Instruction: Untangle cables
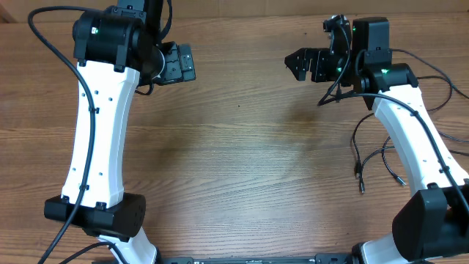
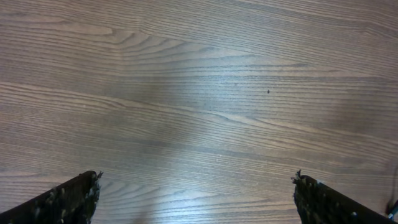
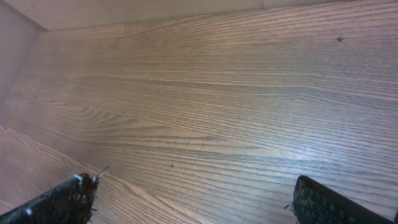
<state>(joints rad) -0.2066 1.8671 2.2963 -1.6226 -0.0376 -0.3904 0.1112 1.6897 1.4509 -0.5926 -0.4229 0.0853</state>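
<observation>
The cables [image 1: 370, 158] are thin black cords with small plugs, lying on the wooden table at the right, partly hidden under my right arm. Plug ends show near the arm's lower part [image 1: 360, 187]. My left gripper [image 1: 178, 64] is open and empty over the far left of the table. In the left wrist view [image 2: 196, 193] only bare wood lies between its fingers. My right gripper [image 1: 302, 64] is open and empty at the far right, above and left of the cables. The right wrist view [image 3: 196, 196] shows bare wood and no cable.
The white arms stand at both sides, with thicker black cables fixed along them [image 1: 51, 44]. The wooden table [image 1: 242, 147] spans the view. A light wall edge shows at the far side in the right wrist view [image 3: 124, 12].
</observation>
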